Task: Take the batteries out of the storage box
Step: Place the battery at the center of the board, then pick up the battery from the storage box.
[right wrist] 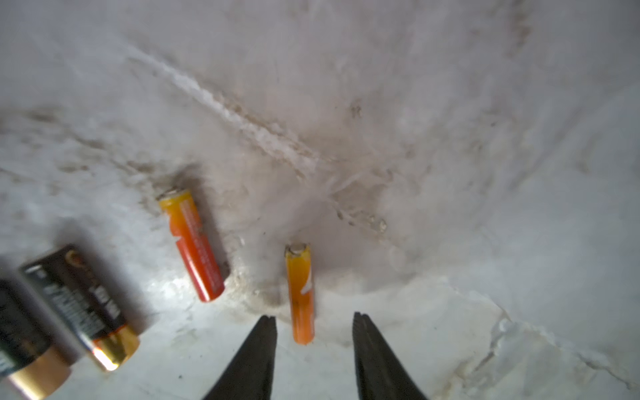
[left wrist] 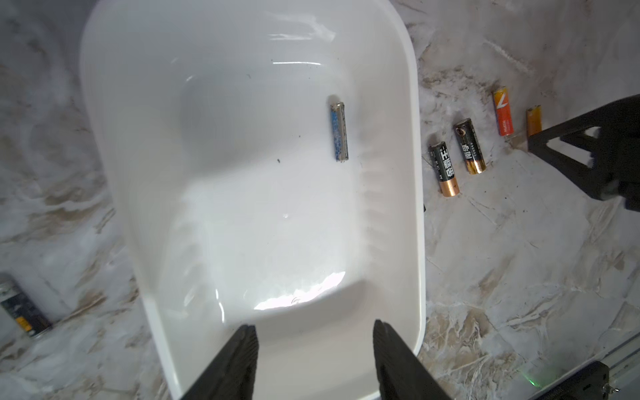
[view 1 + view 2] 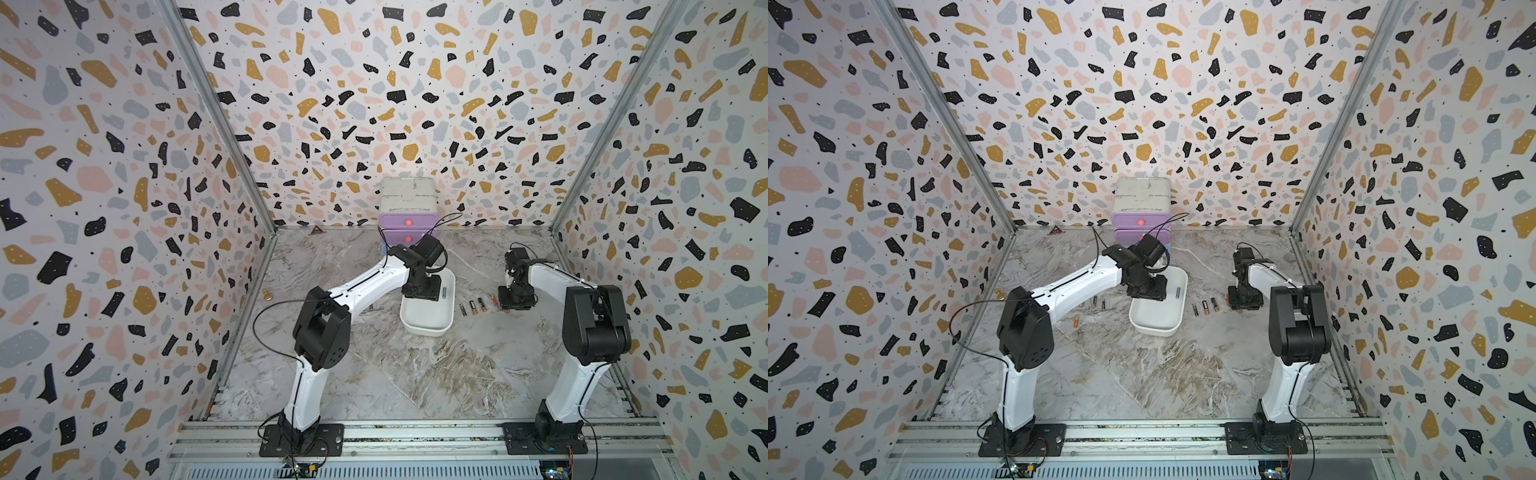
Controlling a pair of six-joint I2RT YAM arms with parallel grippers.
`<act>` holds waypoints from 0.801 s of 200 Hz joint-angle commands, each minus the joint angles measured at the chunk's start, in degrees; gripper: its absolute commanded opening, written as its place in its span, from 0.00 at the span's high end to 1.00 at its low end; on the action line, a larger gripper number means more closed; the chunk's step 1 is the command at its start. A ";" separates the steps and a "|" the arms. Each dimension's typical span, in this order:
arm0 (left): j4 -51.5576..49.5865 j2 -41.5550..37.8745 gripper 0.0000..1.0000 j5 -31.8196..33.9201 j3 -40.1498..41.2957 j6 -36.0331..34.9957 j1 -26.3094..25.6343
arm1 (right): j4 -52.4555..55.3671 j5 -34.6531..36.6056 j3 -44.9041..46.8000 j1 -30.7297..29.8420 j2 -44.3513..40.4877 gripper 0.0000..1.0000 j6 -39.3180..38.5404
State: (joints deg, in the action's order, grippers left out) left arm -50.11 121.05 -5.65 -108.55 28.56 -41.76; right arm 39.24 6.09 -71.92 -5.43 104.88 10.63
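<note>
The storage box [image 2: 242, 214] is a glossy white tray, seen in both top views [image 3: 428, 322] [image 3: 1158, 322]. One blue battery [image 2: 338, 131] lies inside it by a long wall. My left gripper [image 2: 315, 332] hangs open over one end of the box, holding nothing. To the right of the box, black-and-copper batteries [image 3: 472, 307] [image 2: 470, 145] lie on the table. Beyond them are a red-orange battery [image 1: 192, 244] and an orange battery [image 1: 300, 294]. My right gripper [image 1: 314, 320] is open low over the table, with the orange battery's near end lying loose between its fingertips.
More batteries [image 3: 1098, 302] lie on the table to the left of the box, under my left arm. A white cabinet with purple drawers [image 3: 408, 212] stands against the back wall. A small brass piece [image 3: 268, 296] sits by the left wall. Patterned walls close in three sides.
</note>
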 commanded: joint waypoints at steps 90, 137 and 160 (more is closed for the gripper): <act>-7.09 22.61 0.44 5.65 -26.80 2.20 -0.43 | -10.10 -7.53 7.38 -0.58 -37.16 0.18 2.06; -3.41 26.99 0.44 2.52 -29.13 4.08 -0.43 | -8.95 -8.99 9.05 -0.69 -39.69 0.18 0.60; -2.64 29.54 0.46 1.52 -30.18 5.58 -0.43 | -8.99 -9.64 10.06 -0.72 -40.27 0.18 0.51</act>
State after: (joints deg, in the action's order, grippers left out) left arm -54.35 148.18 -2.46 -136.88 32.12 -42.06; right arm 29.54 -2.28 -62.54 -5.91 66.32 11.68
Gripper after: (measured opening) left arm 0.550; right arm 0.824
